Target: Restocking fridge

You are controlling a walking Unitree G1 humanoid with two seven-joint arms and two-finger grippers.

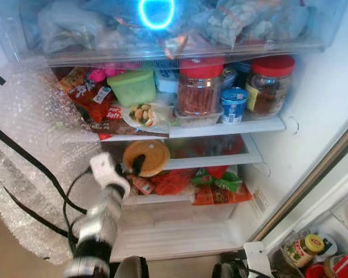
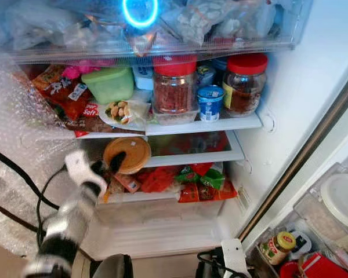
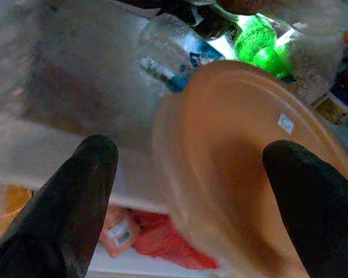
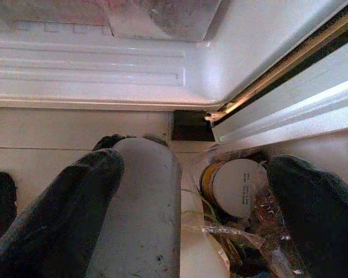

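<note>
The fridge stands open before me. A round tub with an orange lid (image 1: pixel 149 155) sits at the front left of the middle shelf (image 1: pixel 220 159). My left gripper (image 1: pixel 133 167) reaches up to it, open, with one black finger (image 1: pixel 138 163) lying over the lid. In the left wrist view the tub's (image 3: pixel 243 139) rim lies between the two spread fingers (image 3: pixel 81 191), tilted towards the camera. My right gripper (image 4: pixel 191 168) hangs low and open by the fridge base, with nothing between its fingers.
The upper shelf holds two red-lidded jars (image 1: pixel 200 87), a green box (image 1: pixel 131 87), a blue cup (image 1: pixel 234 104) and snack packs. Red and green packets (image 1: pixel 214 185) lie on the lower shelf. Bubble wrap (image 1: pixel 29 139) and black cables are at left. Door bin jars (image 1: pixel 304 248) are at right.
</note>
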